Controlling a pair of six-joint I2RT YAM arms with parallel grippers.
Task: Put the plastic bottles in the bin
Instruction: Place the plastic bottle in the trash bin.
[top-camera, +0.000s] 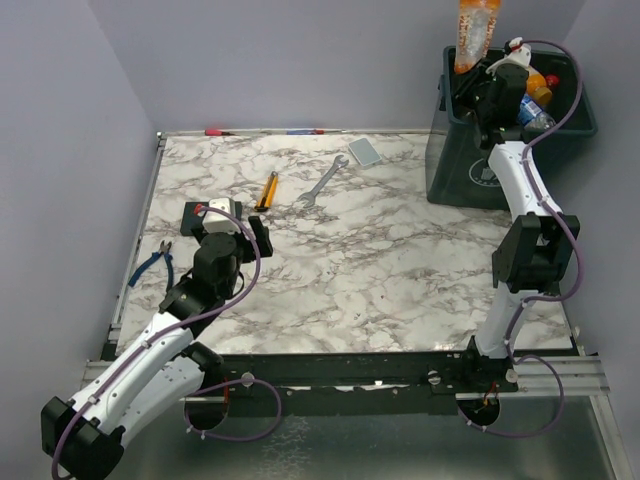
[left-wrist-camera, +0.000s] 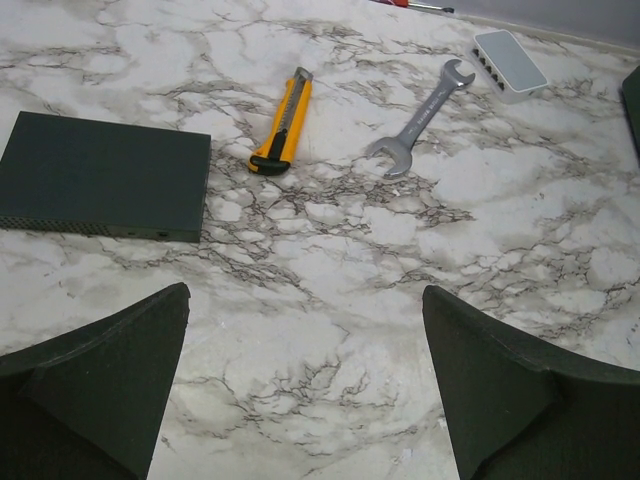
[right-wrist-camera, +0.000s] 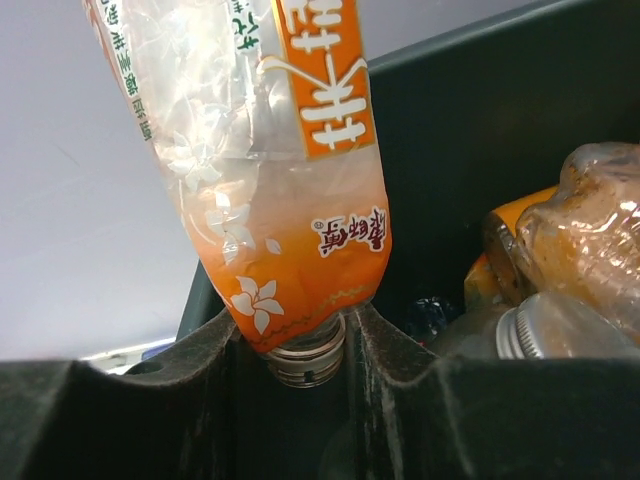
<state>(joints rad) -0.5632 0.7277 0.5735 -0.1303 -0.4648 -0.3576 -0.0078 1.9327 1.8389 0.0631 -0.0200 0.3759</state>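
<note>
Underneath everything, white grey-veined marble tabletop. At its far right corner, large dark green square plastic bin, white symbol on the near side, several plastic bottles lying inside, orange and clear among them.

Over the bin's left part, right gripper held high, fingers opening around the bare threaded neck of a crumpled clear-and-orange plastic bottle with an orange label. Held upside down: neck at the bottom, no cap on it, body standing up above the fingers, dark bin wall just behind.

Near the table's left side, left gripper hovering over bare marble, spread wide, gripping nothing. Just left of it, flat black rectangular box, lying on the marble.

Farther back, mid-table, silver open-ended wrench; beside it but apart, yellow-and-black utility knife. Beyond the wrench, small white rectangular port hub. At the table's left edge, blue-handled pliers.
</note>
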